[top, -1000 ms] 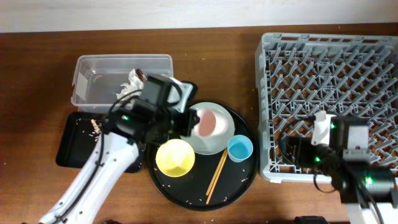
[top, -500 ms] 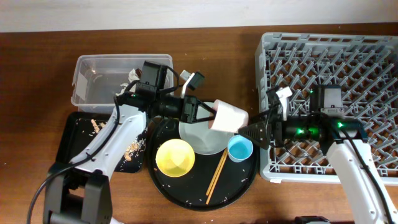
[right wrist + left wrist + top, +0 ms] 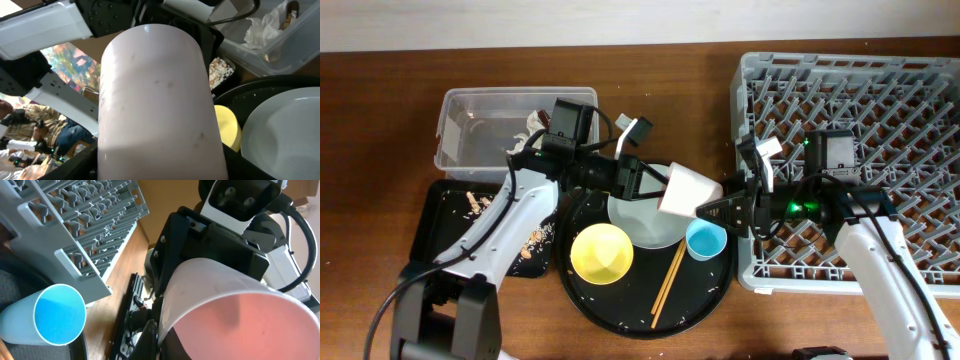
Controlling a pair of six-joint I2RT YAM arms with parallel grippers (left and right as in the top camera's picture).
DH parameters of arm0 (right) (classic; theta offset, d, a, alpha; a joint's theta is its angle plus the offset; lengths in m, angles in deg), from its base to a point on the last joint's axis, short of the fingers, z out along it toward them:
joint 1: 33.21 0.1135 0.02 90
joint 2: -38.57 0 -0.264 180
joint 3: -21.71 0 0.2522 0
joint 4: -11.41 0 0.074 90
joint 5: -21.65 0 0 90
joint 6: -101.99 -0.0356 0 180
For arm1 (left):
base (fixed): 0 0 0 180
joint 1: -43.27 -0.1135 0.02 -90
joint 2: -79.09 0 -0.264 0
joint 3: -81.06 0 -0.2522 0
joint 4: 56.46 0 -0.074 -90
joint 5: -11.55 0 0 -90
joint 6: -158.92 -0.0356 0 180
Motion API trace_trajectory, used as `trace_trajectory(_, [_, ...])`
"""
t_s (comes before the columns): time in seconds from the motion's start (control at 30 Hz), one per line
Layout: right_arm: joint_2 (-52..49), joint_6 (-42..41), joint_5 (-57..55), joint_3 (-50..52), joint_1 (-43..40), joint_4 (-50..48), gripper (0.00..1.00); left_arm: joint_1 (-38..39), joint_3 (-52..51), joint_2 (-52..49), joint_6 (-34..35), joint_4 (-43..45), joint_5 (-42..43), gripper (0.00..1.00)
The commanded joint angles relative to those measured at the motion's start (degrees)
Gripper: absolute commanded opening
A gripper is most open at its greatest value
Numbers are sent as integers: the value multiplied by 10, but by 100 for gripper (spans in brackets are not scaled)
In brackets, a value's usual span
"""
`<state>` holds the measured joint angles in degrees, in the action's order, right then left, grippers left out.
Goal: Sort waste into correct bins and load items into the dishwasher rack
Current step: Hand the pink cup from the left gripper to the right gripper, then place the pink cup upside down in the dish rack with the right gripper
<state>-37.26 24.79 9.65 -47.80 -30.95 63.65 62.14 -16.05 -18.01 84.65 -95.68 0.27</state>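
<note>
Overhead, the left gripper point(image 3: 655, 184) is clamped on the pink cup's point(image 3: 688, 190) rim above the plate point(image 3: 638, 228), while the right gripper point(image 3: 712, 210) brackets its base, hold unclear; letting go early could drop it.

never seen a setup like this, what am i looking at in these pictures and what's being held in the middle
Two robot arms work at a table. One picture looks down from above; the other two come from a camera on each wrist. The left gripper holds a pink cup above a plate. The right gripper is at the cup's base; whether it grips is unclear. A round black tray carries the plate, a yellow bowl, a blue cup and chopsticks. A grey dishwasher rack stands right, a clear tub and flat black tray left.
</note>
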Motion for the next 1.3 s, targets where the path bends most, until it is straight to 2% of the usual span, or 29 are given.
trace_trajectory(0.0, [-2,4,11,-7,3,-4,63,1,4,-3,1,2,14,0])
trace_trajectory(0.07, [-2,5,9,-7,3,-4,61,1,4,-3,1,2,10,0])
trace_trajectory(0.17, [-2,-3,-12,-7,3,-4,52,1,4,-3,1,-4,-65,37])
trace_trajectory(0.2, [-2,-25,-51,-7,3,-4,51,1,4,-3,1,-17,-115,48])
trace_trajectory(0.23, [-2,-44,-111,-7,3,-3,51,-2,4,-3,0,-35,-171,55])
trace_trajectory(0.3, [0,-57,-171,-8,2,1,50,-14,4,4,-24,-69,-244,56])
trace_trajectory(0.37, [11,-73,-247,-19,-11,25,49,-38,4,28,-52,-134,-357,58])
trace_trajectory(0.47, [28,-73,-365,-66,-49,98,49,-83,4,85,-69,-213,-496,60])
trace_trajectory(0.5, [31,-80,-436,-107,-76,154,45,-103,4,110,-68,-240,-539,62])
trace_trajectory(0.6, [30,-136,-579,-201,-158,243,43,-140,4,149,-68,-280,-574,63])
trace_trajectory(0.73, [7,-191,-732,-284,-271,299,43,-144,4,158,-68,-284,-574,63])
trace_trajectory(0.87, [-65,-245,-787,-324,-363,334,44,-144,4,158,-68,-285,-574,63])
trace_trajectory(1.0, [-145,-258,-787,-327,-426,354,49,-144,4,158,-68,-285,-576,63])
trace_trajectory(1.13, [-220,-258,-787,-327,-446,361,61,-144,4,158,-68,-285,-576,63])
trace_trajectory(1.17, [-229,-258,-787,-327,-447,361,66,-144,4,158,-68,-285,-575,64])
trace_trajectory(1.2, [-236,-258,-787,-327,-447,360,77,-144,4,158,-68,-285,-575,66])
trace_trajectory(1.23, [-239,-258,-780,-327,-447,361,94,-144,4,158,-68,-285,-575,67])
trace_trajectory(1.27, [-239,-258,-758,-327,-447,356,100,-144,4,158,-68,-285,-575,68])
